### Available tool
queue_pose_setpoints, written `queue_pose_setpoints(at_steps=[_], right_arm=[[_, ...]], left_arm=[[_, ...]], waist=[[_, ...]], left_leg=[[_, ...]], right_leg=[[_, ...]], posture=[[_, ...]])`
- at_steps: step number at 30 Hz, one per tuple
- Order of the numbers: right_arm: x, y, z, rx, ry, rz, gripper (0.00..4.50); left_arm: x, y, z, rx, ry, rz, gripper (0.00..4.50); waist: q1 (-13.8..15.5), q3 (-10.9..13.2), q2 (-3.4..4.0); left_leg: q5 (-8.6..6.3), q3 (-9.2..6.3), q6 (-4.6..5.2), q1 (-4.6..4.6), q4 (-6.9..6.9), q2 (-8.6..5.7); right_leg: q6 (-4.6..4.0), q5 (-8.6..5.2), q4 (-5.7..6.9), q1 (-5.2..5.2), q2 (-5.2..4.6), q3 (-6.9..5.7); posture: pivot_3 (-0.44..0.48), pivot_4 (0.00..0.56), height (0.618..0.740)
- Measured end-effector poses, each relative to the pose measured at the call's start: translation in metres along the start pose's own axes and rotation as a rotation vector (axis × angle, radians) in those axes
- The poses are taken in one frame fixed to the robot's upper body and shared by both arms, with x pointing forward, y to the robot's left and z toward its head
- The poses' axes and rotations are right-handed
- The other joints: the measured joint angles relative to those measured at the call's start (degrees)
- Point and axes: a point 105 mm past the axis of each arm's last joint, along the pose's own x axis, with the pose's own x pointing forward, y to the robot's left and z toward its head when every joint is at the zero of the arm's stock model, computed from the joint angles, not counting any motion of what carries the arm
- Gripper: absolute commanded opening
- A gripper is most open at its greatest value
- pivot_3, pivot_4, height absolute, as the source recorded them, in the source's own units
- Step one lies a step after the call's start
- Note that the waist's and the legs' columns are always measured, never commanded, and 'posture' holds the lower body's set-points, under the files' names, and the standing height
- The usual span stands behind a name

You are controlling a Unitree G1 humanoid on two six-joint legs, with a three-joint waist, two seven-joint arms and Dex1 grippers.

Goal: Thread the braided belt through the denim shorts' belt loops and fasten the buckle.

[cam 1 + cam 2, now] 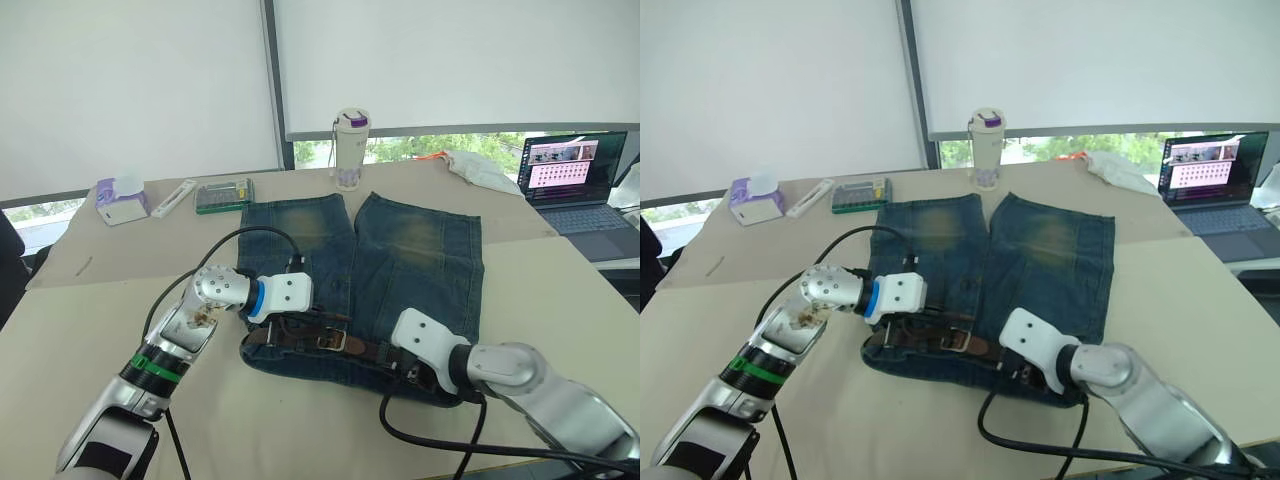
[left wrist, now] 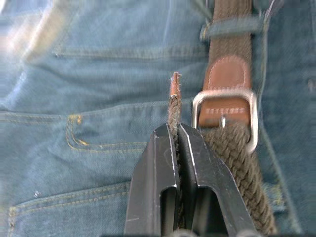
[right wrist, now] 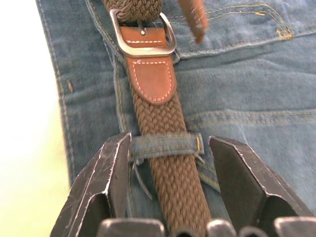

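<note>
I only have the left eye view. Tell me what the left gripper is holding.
Observer: The left gripper is shut on the braided belt's free tip.
Operator: Report the buckle.
Observer: The strap passes through the buckle; the tip is raised beside it.
Operator: Now the right gripper.
Observer: The right gripper is open, its fingers straddling a belt loop with the belt threaded through it.

No legible text, brand, number or sign in any view. Laptop [image 1: 573, 170] screen shows rows of small pink thumbnails; any lettering there is too small to read. Bottle [image 1: 351, 148] carries faint vertical markings, unreadable. Green box [image 1: 223, 194] and purple tissue box [image 1: 121, 201] show no readable print.
</note>
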Motion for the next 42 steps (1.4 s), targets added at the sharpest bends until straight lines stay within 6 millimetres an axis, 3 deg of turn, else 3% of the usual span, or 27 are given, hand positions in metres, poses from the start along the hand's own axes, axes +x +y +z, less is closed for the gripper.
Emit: queue_pose_setpoints(at_steps=[15, 22, 37, 42], right_arm=[[0.023, -0.003, 0.009, -0.028, -0.022, 0.004, 2.80], [0.008, -0.001, 0.029, 0.031, -0.138, 0.070, 2.80], [0.028, -0.006, 0.012, -0.075, -0.039, 0.049, 2.80], [0.030, -0.005, 0.011, -0.124, -0.026, 0.052, 1.39]], left_arm=[[-0.012, -0.009, -0.002, -0.015, -0.062, 0.060, 0.00], [-0.012, -0.009, -0.004, -0.032, -0.058, 0.068, 0.00], [-0.012, -0.009, -0.005, -0.050, -0.051, 0.069, 0.00], [-0.012, -0.009, -0.005, -0.046, -0.049, 0.069, 0.00]], waist=[[-0.01, 0.00, -0.01], [0.02, -0.01, -0.01], [-0.03, -0.01, -0.01], [-0.06, -0.01, -0.01]], left_leg=[[0.01, 0.00, -0.03, 0.00, 0.00, 0.00], [-0.02, 0.00, 0.03, 0.02, 0.00, 0.00], [0.00, 0.00, 0.00, 0.01, 0.00, -0.01], [0.00, 0.00, 0.00, 0.01, 0.00, 0.00]], right_leg=[[-0.06, 0.03, 0.01, -0.02, 0.01, 0.01], [-0.06, 0.04, 0.02, 0.00, 0.01, 0.00], [-0.07, 0.04, 0.02, -0.01, 0.00, 0.01], [-0.07, 0.04, 0.02, -0.02, 0.01, 0.01]], posture=[[0.000, 0.150, 0.740], [0.000, 0.150, 0.740], [0.000, 0.150, 0.740], [0.000, 0.150, 0.740]])
